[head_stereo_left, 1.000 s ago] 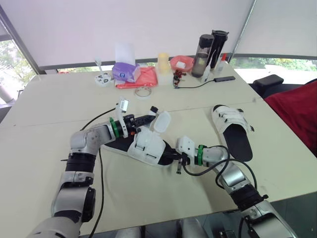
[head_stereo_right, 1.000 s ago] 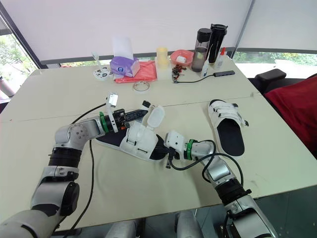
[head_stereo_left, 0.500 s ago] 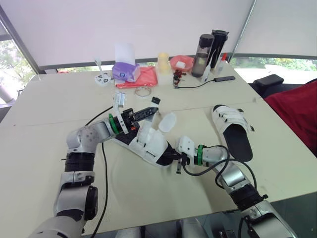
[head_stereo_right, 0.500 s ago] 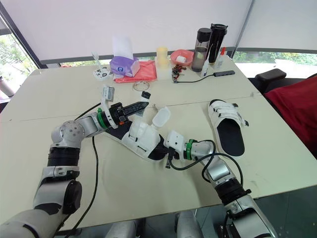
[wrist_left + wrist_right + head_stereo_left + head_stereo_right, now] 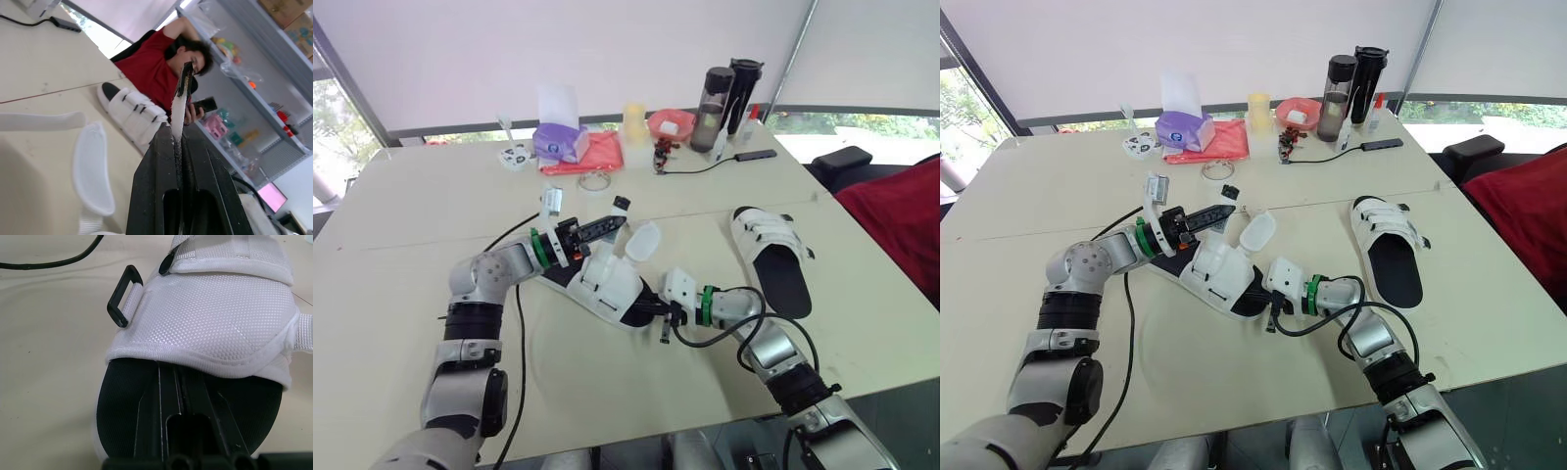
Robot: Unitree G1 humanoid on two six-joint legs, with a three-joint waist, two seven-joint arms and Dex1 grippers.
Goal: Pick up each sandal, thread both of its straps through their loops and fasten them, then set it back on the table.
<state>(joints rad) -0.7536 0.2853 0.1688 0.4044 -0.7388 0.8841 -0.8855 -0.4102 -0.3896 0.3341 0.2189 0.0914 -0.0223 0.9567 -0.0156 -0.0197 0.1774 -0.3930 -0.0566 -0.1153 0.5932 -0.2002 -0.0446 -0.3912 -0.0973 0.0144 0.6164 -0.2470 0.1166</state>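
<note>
Left hand (image 5: 610,223) pinching strap (image 5: 178,105), swung it outward. Sandal (image 5: 607,286) turned, shut right hand (image 5: 653,309) inside it. Loop (image 5: 123,296) empty, threading next.

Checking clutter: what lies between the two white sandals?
The right end effector, shut inside one white black-soled sandal, then bare beige table; left eye view.

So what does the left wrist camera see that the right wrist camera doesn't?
Left wrist view adds the left end effector shut on a white strap, the second sandal, a person in red. Right wrist view adds the right end effector shut inside the sandal, on its black sole, plus a black loop. Shared: that sandal's white fabric and the beige table.
</note>
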